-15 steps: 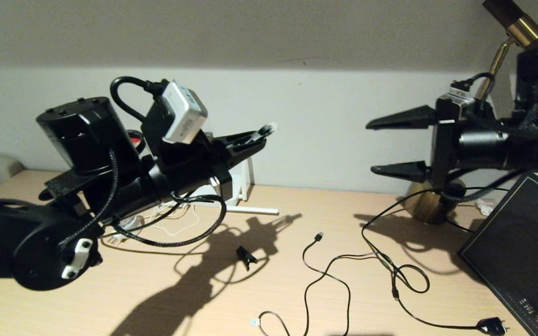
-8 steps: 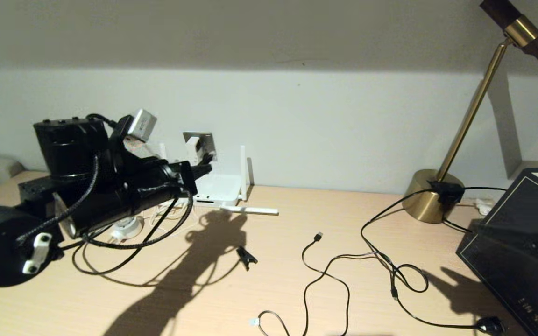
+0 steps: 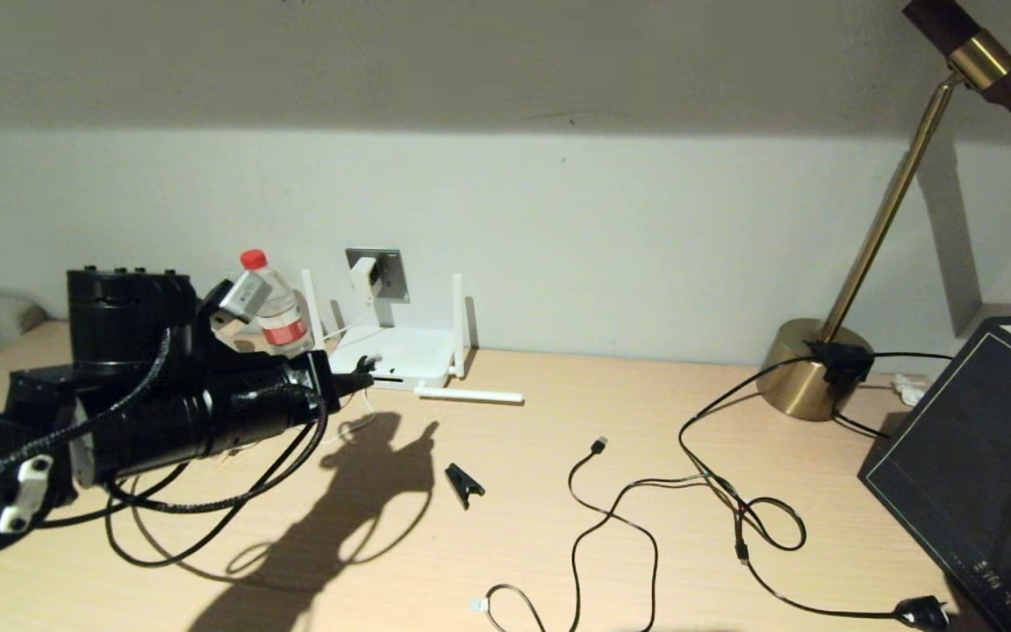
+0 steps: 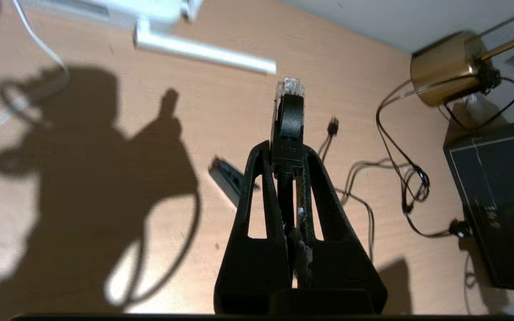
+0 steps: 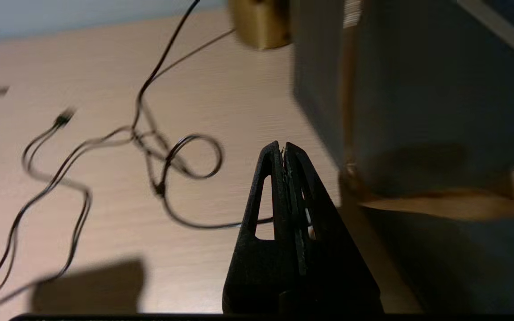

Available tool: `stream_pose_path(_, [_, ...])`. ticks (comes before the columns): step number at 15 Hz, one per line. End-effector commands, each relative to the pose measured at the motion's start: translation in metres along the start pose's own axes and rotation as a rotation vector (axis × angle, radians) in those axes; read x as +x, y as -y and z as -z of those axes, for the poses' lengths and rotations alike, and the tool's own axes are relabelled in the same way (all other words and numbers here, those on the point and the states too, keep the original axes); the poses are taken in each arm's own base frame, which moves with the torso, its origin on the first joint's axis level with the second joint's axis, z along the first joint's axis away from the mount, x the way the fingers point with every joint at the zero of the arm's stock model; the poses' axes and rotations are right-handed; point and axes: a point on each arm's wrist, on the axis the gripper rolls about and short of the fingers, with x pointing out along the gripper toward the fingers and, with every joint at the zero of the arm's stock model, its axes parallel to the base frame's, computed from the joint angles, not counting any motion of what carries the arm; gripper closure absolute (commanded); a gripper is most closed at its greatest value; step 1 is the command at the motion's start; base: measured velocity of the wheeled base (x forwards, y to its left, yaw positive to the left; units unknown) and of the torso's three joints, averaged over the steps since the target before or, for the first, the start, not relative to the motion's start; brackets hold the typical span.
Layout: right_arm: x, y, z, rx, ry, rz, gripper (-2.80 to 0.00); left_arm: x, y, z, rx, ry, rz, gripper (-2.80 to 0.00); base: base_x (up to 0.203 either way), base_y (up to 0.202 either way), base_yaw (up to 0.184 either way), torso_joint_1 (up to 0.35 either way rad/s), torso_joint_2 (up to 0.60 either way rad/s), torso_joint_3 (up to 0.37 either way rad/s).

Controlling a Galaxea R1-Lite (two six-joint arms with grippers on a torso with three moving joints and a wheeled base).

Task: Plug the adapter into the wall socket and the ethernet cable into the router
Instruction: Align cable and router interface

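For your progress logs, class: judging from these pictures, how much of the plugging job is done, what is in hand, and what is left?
Done: the adapter sits in the wall socket. In hand: the left gripper is shut on the ethernet cable, its clear connector pointing out near the router. Left: seating that connector in the router's port. The right gripper is shut and empty, off by the dark box.

On the tabletop point(image 3: 558, 421) we find the router point(image 3: 400, 355) at the back against the wall, the socket point(image 3: 387, 268) just above it with the adapter point(image 3: 363, 276) in it, a bottle point(image 3: 270, 303) left of it, and a lamp point(image 3: 808, 369) far right.
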Motion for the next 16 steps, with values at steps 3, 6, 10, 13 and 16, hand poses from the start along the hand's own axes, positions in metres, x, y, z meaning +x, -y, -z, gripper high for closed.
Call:
stream_pose_path(3, [-0.005,0.011,0.034,-0.115,-0.058,0.01,0.0,0.019,-0.023,0.009,0.044,-0.051,-0.113,0.0,0.0,0.0,0.0,0.0,0.0,0.0])
stream_pose_path(6, [-0.014,0.018,0.058,-0.145,-0.07,-0.142,0.0,0.044,-0.054,0.025,0.178,-0.124,-0.259,0.0,0.0,0.0,0.0,0.0,0.0,0.0])
stream_pose_path(10, [-0.028,0.028,0.086,-0.232,0.036,-0.278,0.0,0.079,-0.078,0.041,0.222,-0.119,-0.328,0.0,0.0,0.0,0.0,0.0,0.0,0.0])
stream_pose_path(13, [-0.028,0.029,0.093,-0.29,0.04,-0.328,0.0,0.094,-0.086,0.047,0.259,-0.12,-0.37,0.0,0.0,0.0,0.0,0.0,0.0,0.0])
stream_pose_path(16, [-0.027,0.029,0.101,-0.297,-0.012,-0.374,0.0,0.098,-0.085,0.041,0.282,-0.096,-0.38,0.0,0.0,0.0,0.0,0.0,0.0,0.0])
